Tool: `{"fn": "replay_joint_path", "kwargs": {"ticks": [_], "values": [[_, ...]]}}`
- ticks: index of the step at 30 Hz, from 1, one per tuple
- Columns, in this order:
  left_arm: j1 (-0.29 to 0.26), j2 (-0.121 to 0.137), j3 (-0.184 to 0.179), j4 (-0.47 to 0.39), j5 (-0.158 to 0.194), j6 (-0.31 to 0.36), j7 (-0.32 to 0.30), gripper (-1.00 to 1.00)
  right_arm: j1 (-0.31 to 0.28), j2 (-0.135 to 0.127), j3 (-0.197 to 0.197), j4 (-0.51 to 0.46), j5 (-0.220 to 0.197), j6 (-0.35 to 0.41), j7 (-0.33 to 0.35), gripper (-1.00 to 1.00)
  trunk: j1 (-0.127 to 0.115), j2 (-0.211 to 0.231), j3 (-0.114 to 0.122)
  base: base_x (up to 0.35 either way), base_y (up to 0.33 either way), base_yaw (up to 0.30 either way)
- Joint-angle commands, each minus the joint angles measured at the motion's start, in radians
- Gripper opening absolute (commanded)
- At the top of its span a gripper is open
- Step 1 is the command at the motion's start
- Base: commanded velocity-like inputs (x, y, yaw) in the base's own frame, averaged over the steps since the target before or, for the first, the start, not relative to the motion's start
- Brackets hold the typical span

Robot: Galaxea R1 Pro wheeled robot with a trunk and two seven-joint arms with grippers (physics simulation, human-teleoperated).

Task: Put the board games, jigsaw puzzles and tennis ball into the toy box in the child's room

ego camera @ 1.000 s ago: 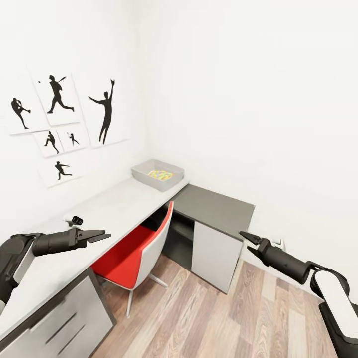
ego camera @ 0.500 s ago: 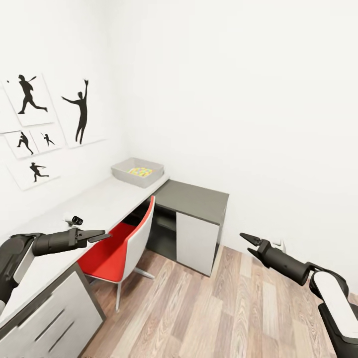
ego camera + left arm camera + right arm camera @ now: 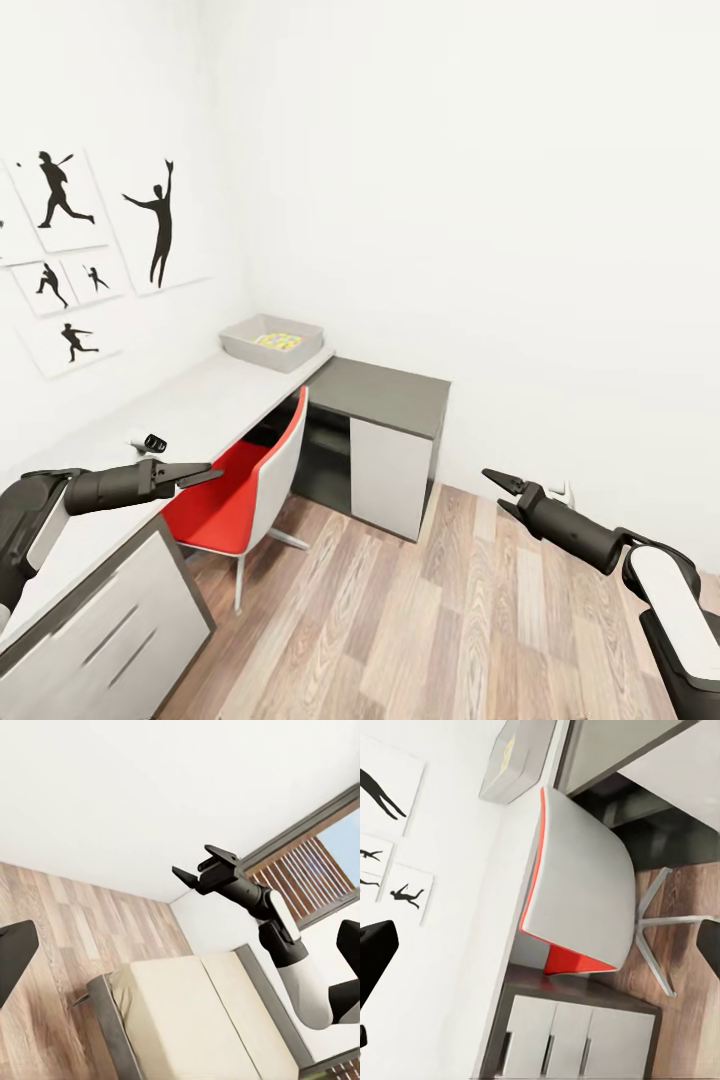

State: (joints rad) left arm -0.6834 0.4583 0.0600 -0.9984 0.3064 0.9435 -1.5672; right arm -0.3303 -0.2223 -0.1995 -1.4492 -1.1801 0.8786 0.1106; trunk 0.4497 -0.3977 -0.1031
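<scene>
Nearest along the long pale white-grey table (image 3: 190, 410), the left gripper (image 3: 198, 474) hovered over its near end, jaws wide open, and the right gripper (image 3: 497, 484) hung wide open above the wood plank floor (image 3: 450, 620). A red-and-white swivel chair (image 3: 245, 480) sat tucked beneath. At the far end, the shallow light grey toy box (image 3: 272, 342) lay lengthwise across the table, holding a multicoloured jigsaw puzzle (image 3: 279, 341)
</scene>
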Motion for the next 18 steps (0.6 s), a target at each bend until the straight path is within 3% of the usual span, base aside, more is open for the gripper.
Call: {"fn": "replay_joint_path", "kwargs": {"ticks": [1, 7, 18], "values": [[-0.001, 0.000, 0.000, 0.000, 0.000, 0.011, -0.004, 1.00, -0.001, 0.000, -0.001, 0.000, 0.008, 0.005, 0.008, 1.00, 0.000, -0.002, -0.002, -0.180, 0.055, -0.006], [-0.001, 0.000, 0.000, 0.000, 0.000, 0.011, -0.004, 1.00, -0.001, 0.000, -0.001, 0.002, 0.008, 0.005, 0.009, 1.00, 0.000, -0.002, 0.000, -0.233, 0.105, -0.136], [-0.001, 0.000, 0.000, 0.003, 0.000, 0.011, -0.004, 1.00, -0.001, 0.001, -0.001, 0.003, 0.008, 0.005, 0.008, 1.00, 0.000, -0.002, 0.007, -0.197, 0.060, -0.246]]}}
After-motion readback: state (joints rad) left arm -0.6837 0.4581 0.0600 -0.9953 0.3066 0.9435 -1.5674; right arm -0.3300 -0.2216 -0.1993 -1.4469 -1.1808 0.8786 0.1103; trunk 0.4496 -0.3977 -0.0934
